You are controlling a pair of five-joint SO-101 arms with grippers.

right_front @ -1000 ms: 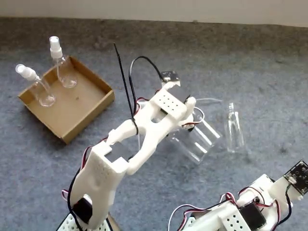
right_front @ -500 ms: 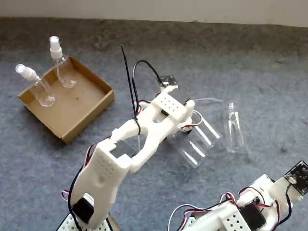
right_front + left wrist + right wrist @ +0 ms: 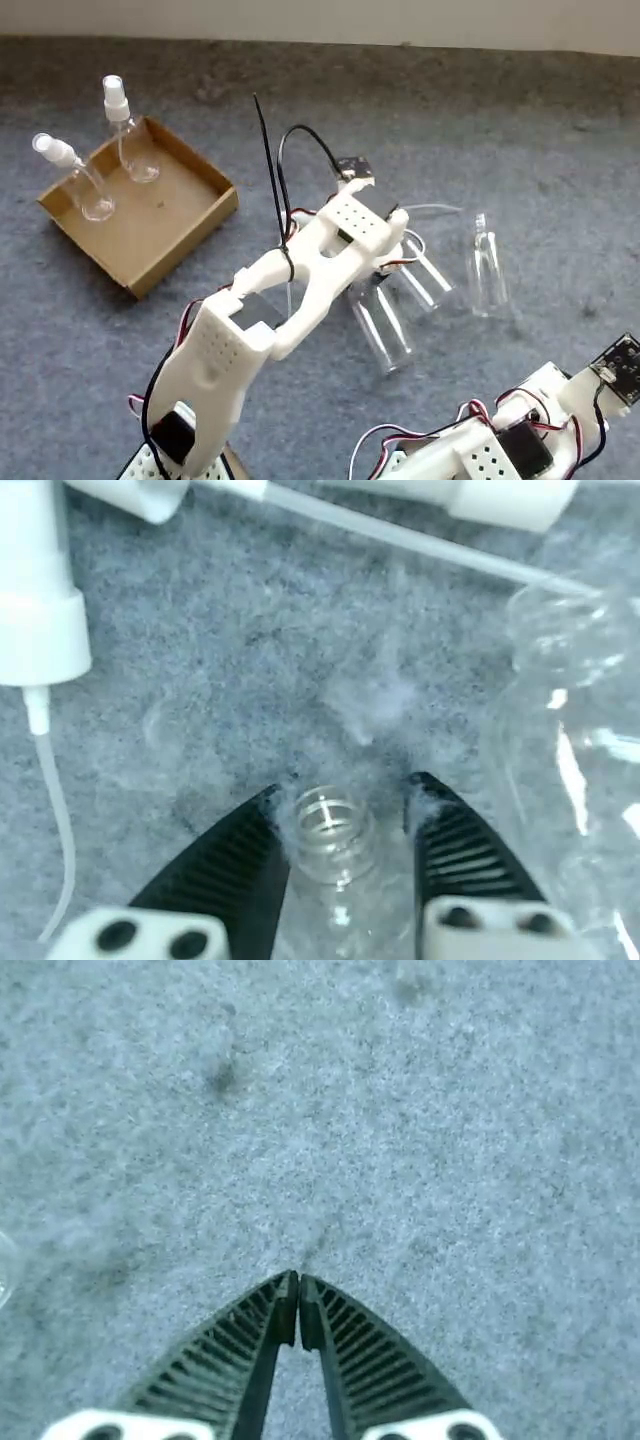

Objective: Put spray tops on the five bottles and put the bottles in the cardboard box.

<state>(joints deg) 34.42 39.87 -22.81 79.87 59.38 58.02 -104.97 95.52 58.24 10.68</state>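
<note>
**While right gripper point(image 3: 298, 1295) hangs pressed together, left gripper point(image 3: 345, 800) grips**

Its black fingers point(image 3: 255, 850) pinch the neck of a clear uncapped plastic bottle point(image 3: 328, 830) lying on grey carpet point(image 3: 560, 150), well apart from the brown cardboard box point(image 3: 190, 240).

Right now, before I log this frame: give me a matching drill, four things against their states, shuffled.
Things
A. left gripper
B. right gripper
C. cardboard box
D. lone bottle

States
1. holds two topped bottles
2. shut, over bare carpet
3. uncapped, apart from the arm
4. around a bottle neck

Pairs: A-4, B-2, C-1, D-3
</note>
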